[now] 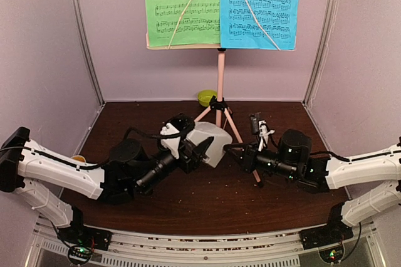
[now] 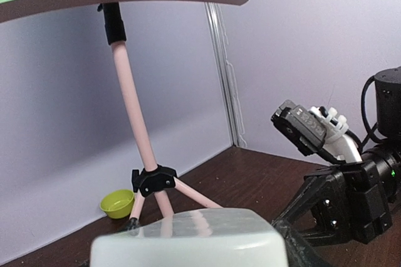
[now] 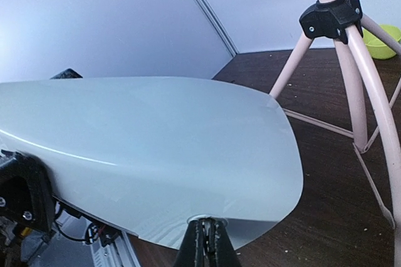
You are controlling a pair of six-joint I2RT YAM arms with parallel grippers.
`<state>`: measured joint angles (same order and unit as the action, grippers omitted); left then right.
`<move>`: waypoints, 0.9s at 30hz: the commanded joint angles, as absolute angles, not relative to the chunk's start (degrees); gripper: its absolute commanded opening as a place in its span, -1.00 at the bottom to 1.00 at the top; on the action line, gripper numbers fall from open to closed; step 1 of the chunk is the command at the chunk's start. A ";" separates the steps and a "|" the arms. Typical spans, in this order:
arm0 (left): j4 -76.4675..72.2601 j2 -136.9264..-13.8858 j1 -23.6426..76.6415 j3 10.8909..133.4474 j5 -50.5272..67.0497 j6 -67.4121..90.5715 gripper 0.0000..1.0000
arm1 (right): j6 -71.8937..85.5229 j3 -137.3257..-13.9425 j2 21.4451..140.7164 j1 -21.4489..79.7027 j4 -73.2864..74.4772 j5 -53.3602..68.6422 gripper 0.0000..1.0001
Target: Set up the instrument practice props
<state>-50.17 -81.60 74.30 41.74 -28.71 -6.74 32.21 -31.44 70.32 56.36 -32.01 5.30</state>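
1. The music stand (image 1: 220, 73) stands at the back of the table (image 1: 188, 207). The green sheet (image 1: 182, 4) and the blue sheet (image 1: 260, 4) are up on it, side by side.
2. The metronome (image 1: 213, 140) in its pale cover is in front of the stand's legs, right between the two arms.
3. The left pincer (image 1: 199, 151) looks like it holds the metronome from the left, its fingers set wide around the body.
4. The right pincer (image 3: 203, 242) is squeezed tight shut. Its tips touch the cover's right edge. I cannot tell if a bit of the edge is caught between them.
5. The metronome lies tipped over, not standing. Its long way seems to run from one pincer to the other.
6. Both arms are close, but I think the left one has it, so standing it up is its job.
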 commanded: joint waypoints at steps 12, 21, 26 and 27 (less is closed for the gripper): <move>-67.21 -79.05 80.44 38.48 -28.55 -24.57 -0.77 | 62.35 -26.63 69.14 49.18 -50.31 -0.40 -1.00; -65.32 -78.80 80.68 40.00 -31.71 -23.52 -0.78 | 64.02 -25.96 69.89 48.96 -47.57 -0.28 -1.00; -66.89 -78.62 80.68 39.45 -30.91 -23.78 -0.79 | 72.67 -22.64 75.79 48.82 -58.97 2.20 -1.00; -67.25 -78.66 80.68 39.25 -30.49 -23.97 -0.79 | 73.85 -22.24 76.91 48.81 -61.42 2.22 -1.00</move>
<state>-59.11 -81.41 78.91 39.48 -30.68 -21.23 64.99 -25.08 73.32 53.74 -51.70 13.85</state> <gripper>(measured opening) 0.649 0.022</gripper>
